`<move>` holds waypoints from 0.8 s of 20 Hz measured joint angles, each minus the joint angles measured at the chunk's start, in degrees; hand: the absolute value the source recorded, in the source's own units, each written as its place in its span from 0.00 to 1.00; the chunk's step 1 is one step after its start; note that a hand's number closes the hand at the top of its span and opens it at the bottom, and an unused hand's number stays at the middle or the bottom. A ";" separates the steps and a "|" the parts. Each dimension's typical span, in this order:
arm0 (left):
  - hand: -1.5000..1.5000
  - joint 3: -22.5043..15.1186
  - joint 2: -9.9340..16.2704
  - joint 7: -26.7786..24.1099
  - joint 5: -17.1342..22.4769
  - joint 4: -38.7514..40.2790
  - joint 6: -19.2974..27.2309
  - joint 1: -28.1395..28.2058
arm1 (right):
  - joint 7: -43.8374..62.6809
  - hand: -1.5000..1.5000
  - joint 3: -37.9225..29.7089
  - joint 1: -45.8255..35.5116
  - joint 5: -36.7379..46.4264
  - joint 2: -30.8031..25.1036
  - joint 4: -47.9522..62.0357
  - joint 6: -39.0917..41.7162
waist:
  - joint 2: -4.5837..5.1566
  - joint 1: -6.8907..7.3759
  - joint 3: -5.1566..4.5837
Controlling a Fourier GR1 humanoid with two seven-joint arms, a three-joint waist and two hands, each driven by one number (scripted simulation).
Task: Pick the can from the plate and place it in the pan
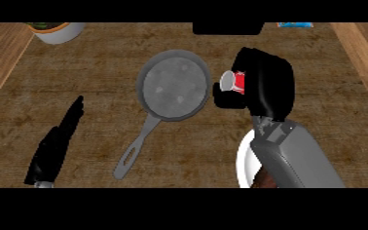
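Just right of the pan (173, 88) on the worktop (93, 73), the right hand (266, 85) curls round the red can (233, 81), tilted on its side; the plate (245, 163) lies behind, nearer the robot. The left hand (59, 139) rests left of the pan, fingers straight.

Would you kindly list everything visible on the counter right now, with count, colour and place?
Round grey metal pan: one, grey, centre, handle toward lower left.
Red cylindrical can: one, red with pale end, held just right of the pan's rim.
Round white plate: one, white, lower right, mostly hidden by the forearm.
White pot with plant: one, top left corner.
Black object: one, top edge.
Blue item: one, top right edge.
Wooden counter: one, brown.
Right robot hand: black, curled round the can.
Left robot hand: black, resting open, lower left.
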 measured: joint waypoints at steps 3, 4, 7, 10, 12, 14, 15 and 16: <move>0.50 0.13 -0.35 0.68 -0.40 -0.57 -0.23 -0.23 | -2.12 1.00 -1.82 -4.60 -1.36 3.53 7.97 -3.76 | 0.14 0.35 0.02; 0.50 0.31 -0.33 0.84 -0.25 -0.25 -0.69 -1.01 | -1.64 1.00 -1.95 -7.01 -2.38 4.30 10.80 -5.00 | 0.24 0.56 0.02; 0.50 0.29 -1.10 0.62 -0.61 0.86 -0.89 -2.09 | -3.03 1.00 -3.45 -12.41 -6.00 5.77 20.59 -10.12 | 0.44 1.06 0.02; 0.50 0.07 -1.69 0.20 -1.08 2.19 -1.20 -3.33 | -5.61 1.00 -4.93 -17.17 -10.19 6.48 30.56 -15.59 | 0.75 1.83 0.02; 0.50 0.12 -1.80 0.64 -1.25 2.54 -1.51 -4.56 | -6.10 1.00 -4.31 -20.57 -13.01 6.74 37.08 -18.61 | 0.91 2.49 0.02; 0.50 -0.35 -2.06 0.24 -1.71 2.53 -1.72 -4.42 | -7.44 1.00 -3.68 -22.95 -15.98 6.90 43.14 -21.05 | 1.01 3.01 0.02; 0.50 -0.16 -2.01 0.19 -1.62 2.79 -1.95 -4.80 | -8.06 1.00 -3.37 -24.01 -17.27 6.95 46.05 -21.76 | 1.11 3.30 0.02; 0.50 -0.27 -2.14 0.45 -1.73 2.70 -2.02 -5.10 | -9.22 1.00 -3.36 -24.90 -18.40 7.00 48.94 -22.58 | 1.20 3.53 0.03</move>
